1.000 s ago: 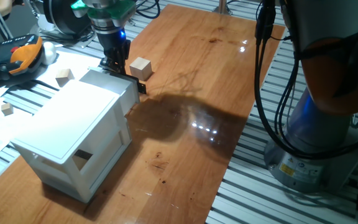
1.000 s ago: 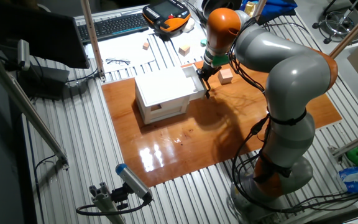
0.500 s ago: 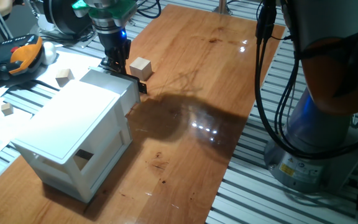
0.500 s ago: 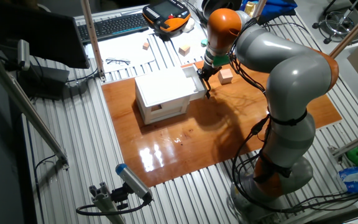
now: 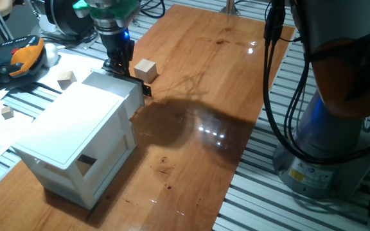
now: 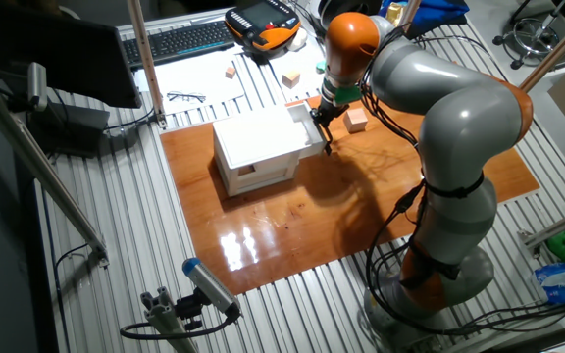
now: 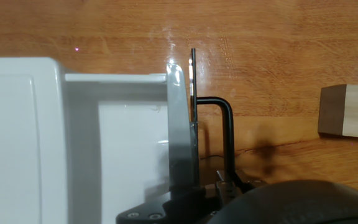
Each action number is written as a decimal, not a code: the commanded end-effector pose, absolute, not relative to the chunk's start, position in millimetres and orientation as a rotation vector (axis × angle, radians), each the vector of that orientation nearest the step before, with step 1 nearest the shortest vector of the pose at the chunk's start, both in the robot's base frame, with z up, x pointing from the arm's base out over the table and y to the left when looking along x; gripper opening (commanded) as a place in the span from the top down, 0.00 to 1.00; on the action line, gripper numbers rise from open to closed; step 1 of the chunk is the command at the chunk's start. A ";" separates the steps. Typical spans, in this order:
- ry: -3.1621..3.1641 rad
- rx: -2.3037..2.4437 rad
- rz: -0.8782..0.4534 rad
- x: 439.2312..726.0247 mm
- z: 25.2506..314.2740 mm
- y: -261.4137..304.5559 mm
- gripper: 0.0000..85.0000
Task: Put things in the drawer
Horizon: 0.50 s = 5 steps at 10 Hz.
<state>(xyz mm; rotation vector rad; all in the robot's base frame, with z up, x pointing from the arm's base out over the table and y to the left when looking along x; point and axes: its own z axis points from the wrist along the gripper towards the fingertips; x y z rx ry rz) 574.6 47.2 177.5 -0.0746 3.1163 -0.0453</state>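
At nine o'clock in the hand view sits the white cabinet (image 7: 17,137), and just to its right the drawer (image 7: 132,143) shows a strip of white floor, pulled only a little way out and with nothing in it that can be seen. Next comes the drawer's front panel, with the black handle (image 7: 219,134) looping off its outer face, and the gripper (image 7: 194,186) sits right over that panel; its fingers appear to close on the handle, narrowly set, though whether they actually pinch it I cannot tell. At three o'clock a wooden cube (image 7: 350,112) rests on the desk (image 7: 104,28), well clear of the handle. From the fixed view the same cube (image 5: 145,69) lies just beside the gripper (image 5: 116,64). The step in hand looks like opening the drawer. Next the drawer probably needs drawing further out toward three o'clock, short of the cube.
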 end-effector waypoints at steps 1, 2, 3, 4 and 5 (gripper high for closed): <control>3.116 -0.075 -0.049 574.8 177.1 47.3 1.00; 3.118 -0.071 -0.051 575.0 176.9 47.5 1.00; 3.113 -0.076 -0.061 575.3 176.4 47.7 1.00; 3.116 -0.076 -0.051 575.3 176.4 47.7 1.00; 3.121 -0.064 -0.056 575.3 176.4 47.7 1.00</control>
